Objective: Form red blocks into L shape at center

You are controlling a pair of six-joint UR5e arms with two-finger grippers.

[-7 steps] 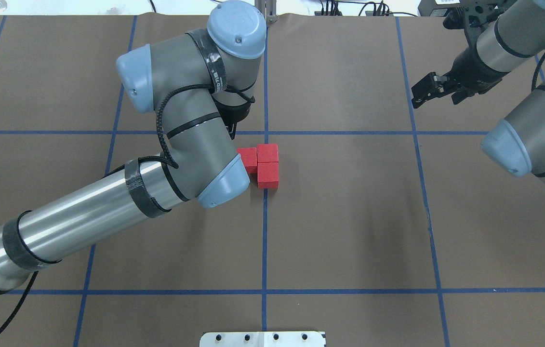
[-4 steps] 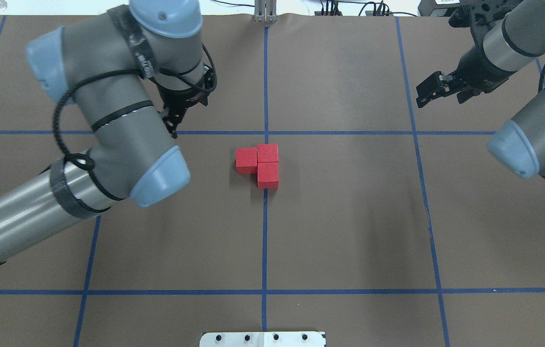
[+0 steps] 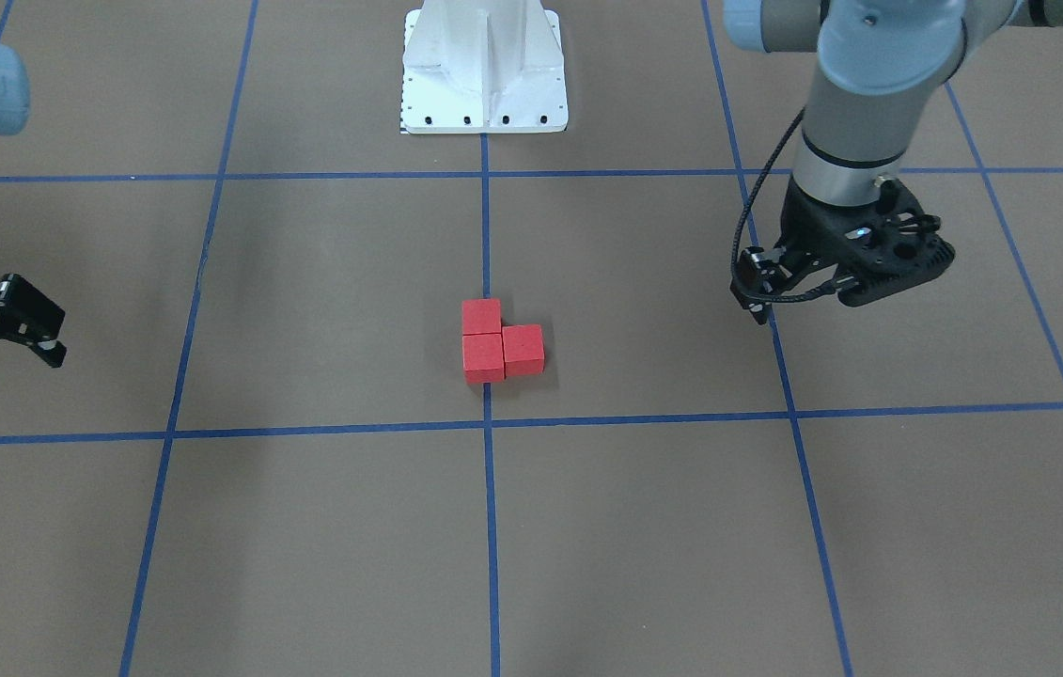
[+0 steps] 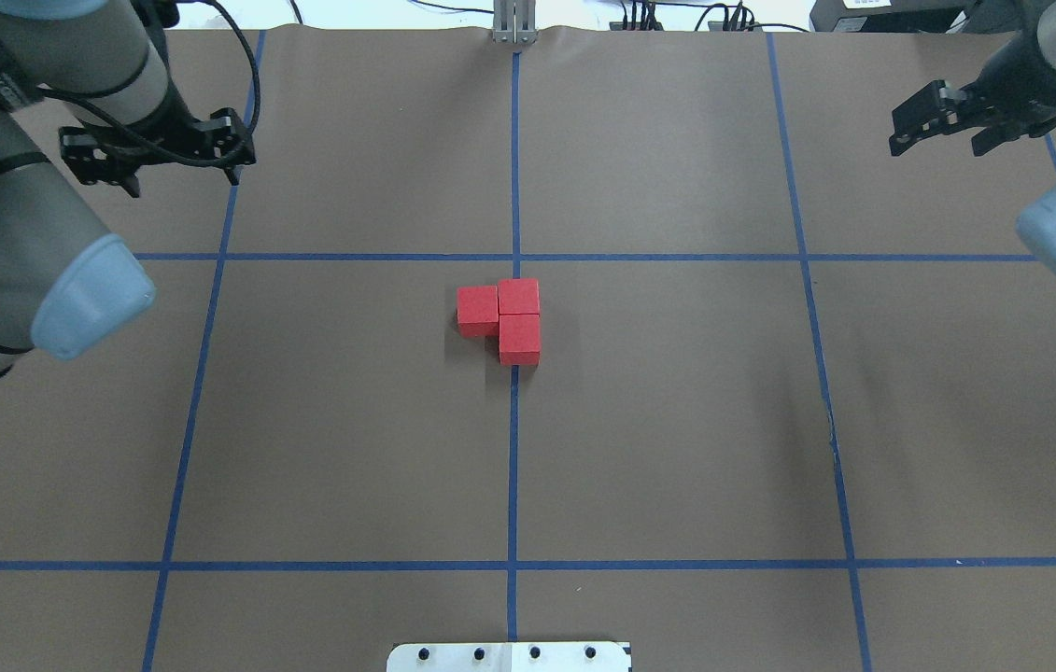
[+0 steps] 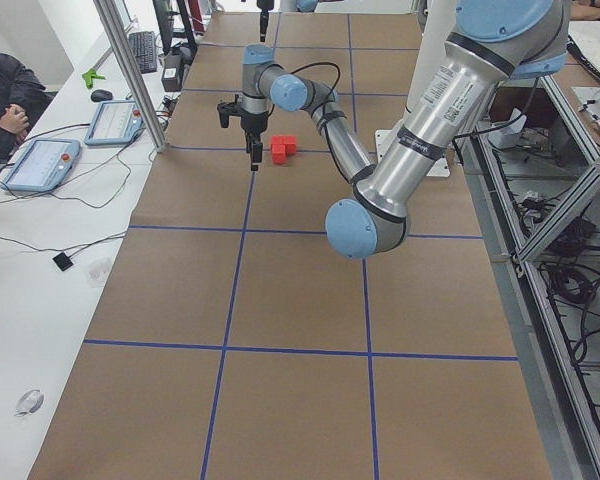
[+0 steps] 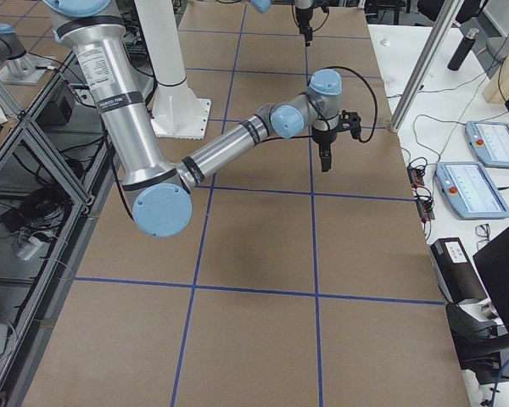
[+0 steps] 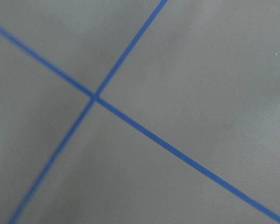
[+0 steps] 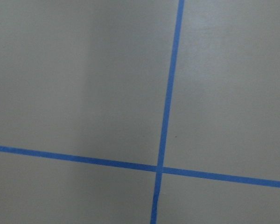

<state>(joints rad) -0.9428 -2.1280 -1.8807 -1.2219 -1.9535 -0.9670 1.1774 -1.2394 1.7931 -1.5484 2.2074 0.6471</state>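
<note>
Three red blocks (image 4: 499,317) (image 3: 498,344) (image 5: 283,148) lie touching in an L shape at the center, on the middle blue tape line (image 4: 513,439). Two sit in a row along the line and the third juts out toward the left arm's side. My left gripper (image 4: 182,173) (image 3: 804,301) hangs open and empty over the far left grid line, well away from the blocks. At the far right my right gripper (image 4: 943,140) (image 3: 0,353) is also open and empty. Both wrist views show only brown surface and crossing tape lines.
The white metal base (image 4: 509,656) (image 3: 484,66) stands at the robot's edge of the table. In the exterior left view a side bench holds tablets (image 5: 40,165) and cables, with a person's sleeve (image 5: 0,95) at its far end.
The left arm has swung away from the blocks to the far left, uncovering them. The right gripper has drawn back toward the far right. The blocks have not moved.
</note>
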